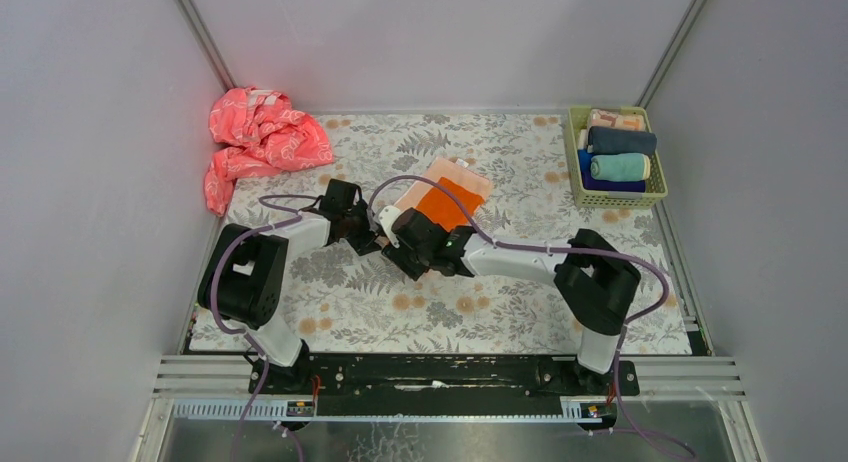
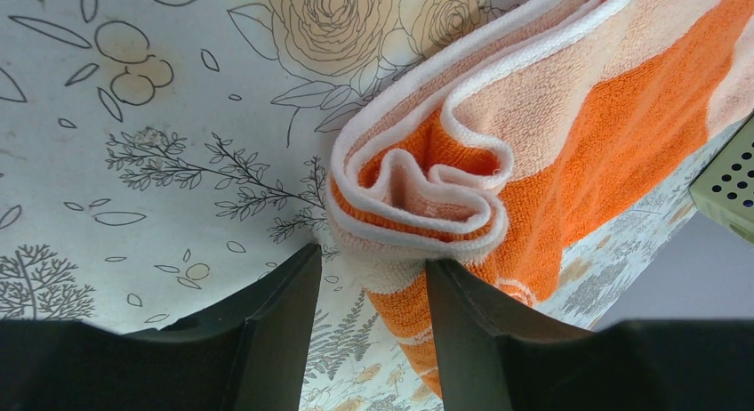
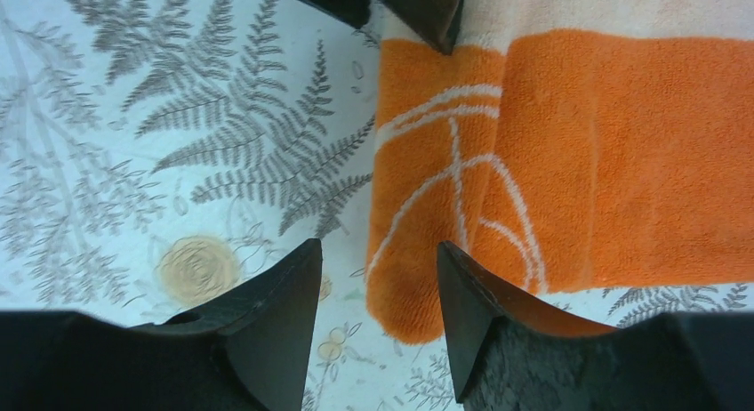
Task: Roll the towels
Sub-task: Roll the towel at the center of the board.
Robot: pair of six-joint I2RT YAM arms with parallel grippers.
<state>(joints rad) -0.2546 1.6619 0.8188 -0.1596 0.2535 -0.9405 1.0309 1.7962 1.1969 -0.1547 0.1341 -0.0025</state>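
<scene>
— Well, what stands where for you now?

— On the flowered desk [image 1: 520, 302] you have a crumpled pink cloth [image 1: 262, 142] at the far left corner and a green basket [image 1: 612, 199] at the far right. In the basket lie finished rolls: a peach one, a dark blue one and the mint-teal towel [image 1: 620, 167].

— And the towel in work?

— The orange and peach towel [image 1: 455, 192] lies in the middle of the desk, folded to a strip. Its long axis runs away from your arms, toward the far right. The rolled end is the near one, so I judge the roll must travel away from you.

— Which tool has it?

— Your left tool [image 2: 373, 273] is half closed on the end of the roll, and the spiral sits just above its fingers. Your right tool [image 3: 379, 264] stands open and holds nothing. It hangs over the near corner of the orange part with the white lettering, just beside the left tool. Both arms are equally near. I think the right one must take its side of the roll before you turn it, otherwise that side could loosen.
</scene>
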